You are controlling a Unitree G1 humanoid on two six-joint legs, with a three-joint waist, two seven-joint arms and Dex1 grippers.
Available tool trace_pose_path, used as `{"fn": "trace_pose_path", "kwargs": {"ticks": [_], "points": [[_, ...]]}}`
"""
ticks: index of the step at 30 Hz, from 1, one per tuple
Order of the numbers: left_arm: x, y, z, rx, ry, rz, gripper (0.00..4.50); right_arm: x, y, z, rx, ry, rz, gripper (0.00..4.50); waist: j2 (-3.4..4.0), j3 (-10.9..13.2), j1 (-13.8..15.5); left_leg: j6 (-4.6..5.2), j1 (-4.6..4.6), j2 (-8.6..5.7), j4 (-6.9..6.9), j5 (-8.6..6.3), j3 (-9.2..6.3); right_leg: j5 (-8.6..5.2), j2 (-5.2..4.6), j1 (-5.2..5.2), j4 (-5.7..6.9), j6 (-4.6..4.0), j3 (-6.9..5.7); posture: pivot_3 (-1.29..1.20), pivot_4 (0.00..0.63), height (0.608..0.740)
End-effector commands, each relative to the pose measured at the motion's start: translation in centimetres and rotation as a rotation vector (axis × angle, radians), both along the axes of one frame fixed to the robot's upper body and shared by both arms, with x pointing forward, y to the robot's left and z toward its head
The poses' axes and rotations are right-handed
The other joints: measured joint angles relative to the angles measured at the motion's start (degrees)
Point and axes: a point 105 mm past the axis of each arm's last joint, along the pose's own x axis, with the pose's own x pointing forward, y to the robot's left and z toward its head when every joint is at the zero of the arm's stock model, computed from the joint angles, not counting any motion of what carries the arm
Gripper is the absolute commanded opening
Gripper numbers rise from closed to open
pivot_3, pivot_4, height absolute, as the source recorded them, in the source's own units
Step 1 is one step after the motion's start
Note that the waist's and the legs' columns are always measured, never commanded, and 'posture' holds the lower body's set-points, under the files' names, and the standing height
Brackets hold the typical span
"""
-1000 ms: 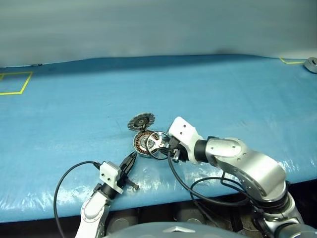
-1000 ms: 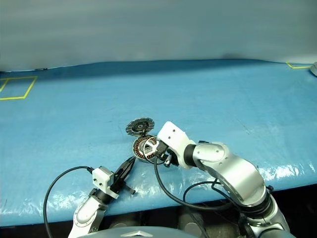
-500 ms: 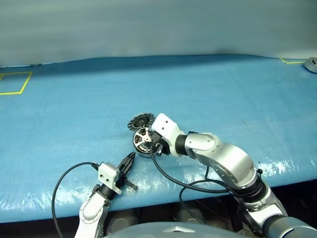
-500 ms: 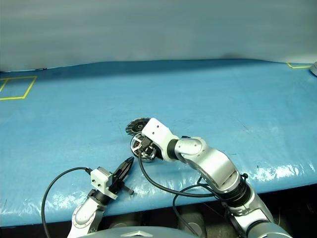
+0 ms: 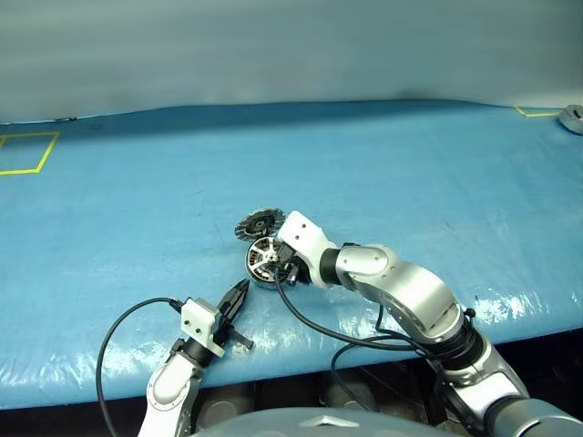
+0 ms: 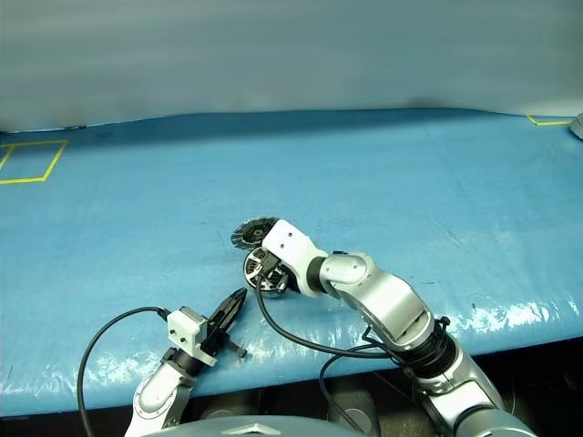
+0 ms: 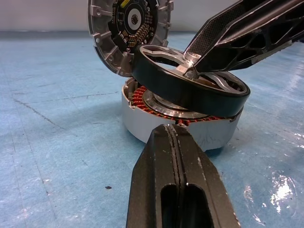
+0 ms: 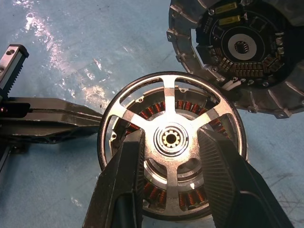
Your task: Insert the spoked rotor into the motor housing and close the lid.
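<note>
Rotor (image 8: 171,142) sat clamped by its spokes in the right pincer (image 8: 168,190), tilted over the housing (image 7: 180,118) beneath for seating; left pincer (image 7: 178,190) stayed together nearby.

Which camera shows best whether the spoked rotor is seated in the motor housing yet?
The left wrist view: the spoked rotor sits tilted above the motor housing, side-on. The right wrist view looks straight down through its spokes; in the head views it's tiny.

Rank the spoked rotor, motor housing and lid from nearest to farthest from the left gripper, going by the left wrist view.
1. motor housing: on the table right ahead of the shut left gripper.
2. spoked rotor: tilted above the housing, gripped by the right gripper.
3. lid: standing on edge behind both.
</note>
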Motion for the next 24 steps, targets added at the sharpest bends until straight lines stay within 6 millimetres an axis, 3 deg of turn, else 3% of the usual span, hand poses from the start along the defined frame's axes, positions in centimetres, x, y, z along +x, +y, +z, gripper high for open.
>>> {"fn": "trace_pose_path", "kwargs": {"ticks": [1, 19, 24], "points": [[-0.07, -0.13, 0.70, -0.004, -0.034, -0.003, 0.00, 0.03, -0.07, 0.28, 0.010, -0.014, 0.005, 1.32, 0.00, 0.00, 0.00, 0.00, 0.00, 0.00, 0.00, 0.00, 0.00, 0.00, 0.00, 0.00, 0.00, 0.00, 0.00, 0.00, 0.150, 0.740], [-0.01, -0.10, 0.51, -0.003, -0.031, -0.002, 0.00, 0.52, 0.01, -0.35, 0.007, -0.002, -0.031, 1.32, 0.00, 0.00, -0.01, -0.01, 0.04, 0.00, 0.03, 0.01, 0.00, 0.01, 0.01, 0.02, 0.04, -0.01, 0.00, 0.00, 0.150, 0.740], [-0.02, -0.05, 0.49, -0.002, -0.031, 0.001, 0.00, 0.39, 0.22, -0.32, 0.018, 0.005, -0.028, 2.94, 0.00, 0.00, -0.01, -0.01, 0.04, 0.00, 0.03, 0.01, 0.01, 0.01, 0.01, 0.03, 0.04, -0.01, 0.00, 0.00, 0.150, 0.740]]}}
